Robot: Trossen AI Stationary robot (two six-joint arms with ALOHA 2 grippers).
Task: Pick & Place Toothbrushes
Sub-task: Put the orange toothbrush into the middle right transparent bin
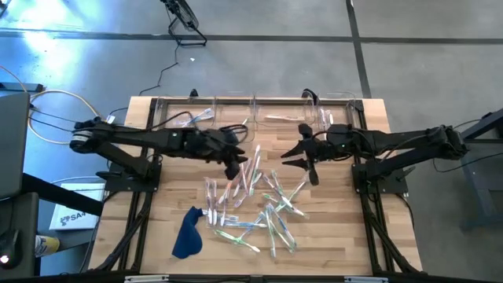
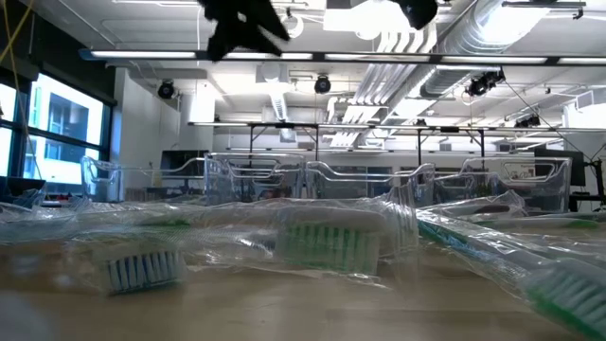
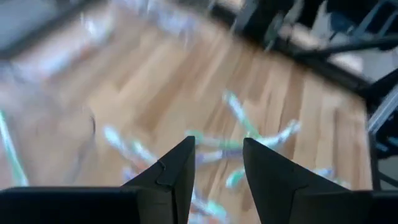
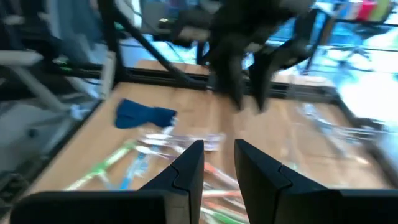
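Observation:
Several wrapped toothbrushes (image 1: 255,200) with pink, green and blue handles lie scattered flat on the middle of the wooden table; they also show in the low view (image 2: 322,242), the left wrist view (image 3: 249,134) and the right wrist view (image 4: 134,158). My left gripper (image 1: 234,165) (image 3: 217,168) hovers open above the pile's far left part, nothing between its fingers. My right gripper (image 1: 302,163) (image 4: 219,165) hovers open above the pile's far right part, also holding nothing. The two grippers face each other across the pile.
Clear plastic bins (image 1: 251,110) stand in a row along the table's far edge, some with toothbrushes inside. A dark blue cloth (image 1: 187,232) (image 4: 143,115) lies near the table's near left corner. Bare wood shows at the table's left and right sides.

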